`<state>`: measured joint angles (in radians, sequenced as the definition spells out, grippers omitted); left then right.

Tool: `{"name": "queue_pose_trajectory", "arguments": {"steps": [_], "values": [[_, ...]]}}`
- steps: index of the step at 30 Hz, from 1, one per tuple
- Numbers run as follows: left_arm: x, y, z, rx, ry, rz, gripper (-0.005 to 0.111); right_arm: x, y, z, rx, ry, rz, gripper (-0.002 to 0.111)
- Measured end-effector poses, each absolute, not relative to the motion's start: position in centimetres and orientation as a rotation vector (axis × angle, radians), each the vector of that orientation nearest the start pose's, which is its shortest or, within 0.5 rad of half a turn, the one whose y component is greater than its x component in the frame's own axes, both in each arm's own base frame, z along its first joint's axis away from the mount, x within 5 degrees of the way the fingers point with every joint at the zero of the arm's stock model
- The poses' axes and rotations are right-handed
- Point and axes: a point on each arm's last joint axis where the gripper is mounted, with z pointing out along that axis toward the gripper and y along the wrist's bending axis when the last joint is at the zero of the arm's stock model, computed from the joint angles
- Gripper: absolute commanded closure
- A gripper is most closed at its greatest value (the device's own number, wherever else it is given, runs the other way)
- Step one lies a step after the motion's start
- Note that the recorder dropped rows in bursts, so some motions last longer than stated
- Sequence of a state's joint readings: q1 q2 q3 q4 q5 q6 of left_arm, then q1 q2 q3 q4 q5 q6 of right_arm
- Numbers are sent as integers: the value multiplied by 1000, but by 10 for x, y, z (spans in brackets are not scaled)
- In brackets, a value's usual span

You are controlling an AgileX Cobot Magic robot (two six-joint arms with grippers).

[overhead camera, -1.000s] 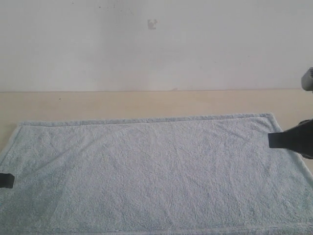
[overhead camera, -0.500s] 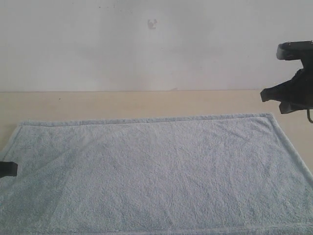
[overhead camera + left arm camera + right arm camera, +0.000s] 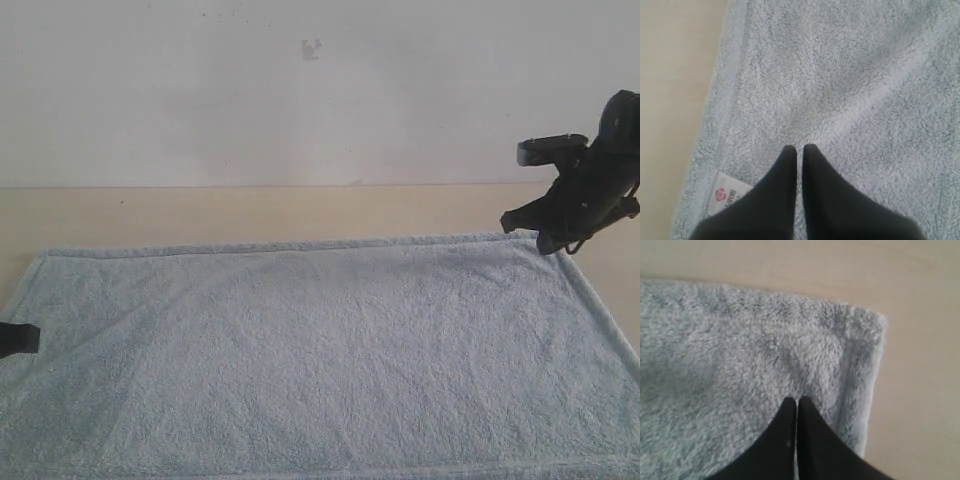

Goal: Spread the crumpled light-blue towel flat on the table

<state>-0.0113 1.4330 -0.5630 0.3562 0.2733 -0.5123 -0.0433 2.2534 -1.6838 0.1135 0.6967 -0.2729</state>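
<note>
One towel [image 3: 320,350] lies on one worktop [image 3: 250,215]. The towel bears one white label [image 3: 729,197], and that label shows one pink flower emblem [image 3: 720,194]. Two hands are in view: one left hand [image 3: 800,150] and one right hand [image 3: 797,401]. The left hand has two black fingers [image 3: 782,200], and the right hand's fingers [image 3: 777,450] also number two, which makes four in all. The right wrist view takes in one corner [image 3: 877,322] of the towel, with one hemmed seam line running beside its edge. Behind the worktop stands one wall [image 3: 150,100], which carries one small dark mark [image 3: 312,49].
</note>
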Motion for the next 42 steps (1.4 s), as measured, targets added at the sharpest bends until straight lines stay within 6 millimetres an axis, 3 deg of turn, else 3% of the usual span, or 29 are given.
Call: {"name": "queue_pose_trajectory", "arguments": {"steps": [9, 15, 20, 24, 32, 36, 42], "values": [[241, 5, 170, -241, 2570, 37, 103, 499, -18, 137, -246, 2685, -26, 108], [241, 5, 170, -238, 2567, 35, 103, 499, -21, 121, -254, 2723, -42, 108], [241, 5, 170, -238, 2567, 35, 103, 499, -24, 119, -255, 2730, -78, 108], [241, 5, 170, -240, 2567, 34, 103, 499, -33, 119, -211, 2733, -103, 108], [241, 5, 170, -240, 2567, 34, 103, 495, -69, 119, -109, 2748, -125, 108], [241, 5, 170, -240, 2567, 34, 103, 495, -67, 131, -104, 2720, -81, 108], [241, 5, 170, -240, 2567, 34, 103, 496, -52, 147, -146, 2661, 146, 108]]}}
